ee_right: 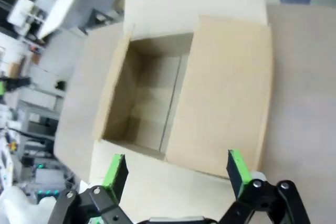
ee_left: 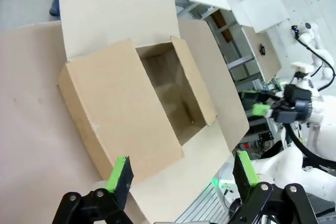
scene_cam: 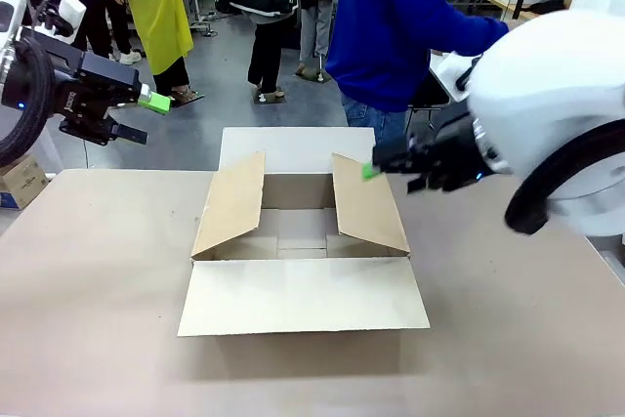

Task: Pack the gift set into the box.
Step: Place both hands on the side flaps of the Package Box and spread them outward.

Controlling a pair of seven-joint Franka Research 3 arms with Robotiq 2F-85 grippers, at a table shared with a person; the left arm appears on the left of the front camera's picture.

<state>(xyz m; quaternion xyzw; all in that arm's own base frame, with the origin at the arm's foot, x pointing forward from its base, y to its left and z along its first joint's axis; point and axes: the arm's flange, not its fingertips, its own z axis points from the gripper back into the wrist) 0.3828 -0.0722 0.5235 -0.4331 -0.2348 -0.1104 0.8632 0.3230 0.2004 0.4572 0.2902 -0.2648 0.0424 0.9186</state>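
Both the left gripper (ee_left: pixel 181 159) and the right gripper (ee_right: pixel 176 157) gape wide, empty, clear of the open box (scene_cam: pixel 303 295).

The tan table (scene_cam: pixel 98 280) carries 1 brown box (scene_cam: pixel 303 297), 4 flaps open.

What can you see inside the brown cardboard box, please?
The box looks empty, with bare cardboard inside; the corners beneath its tilted side flaps are hidden.

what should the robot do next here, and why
Probably go fetch the gift set: the left gripper and right gripper both hover open with nothing between their fingers, and the box already stands with its flaps open.
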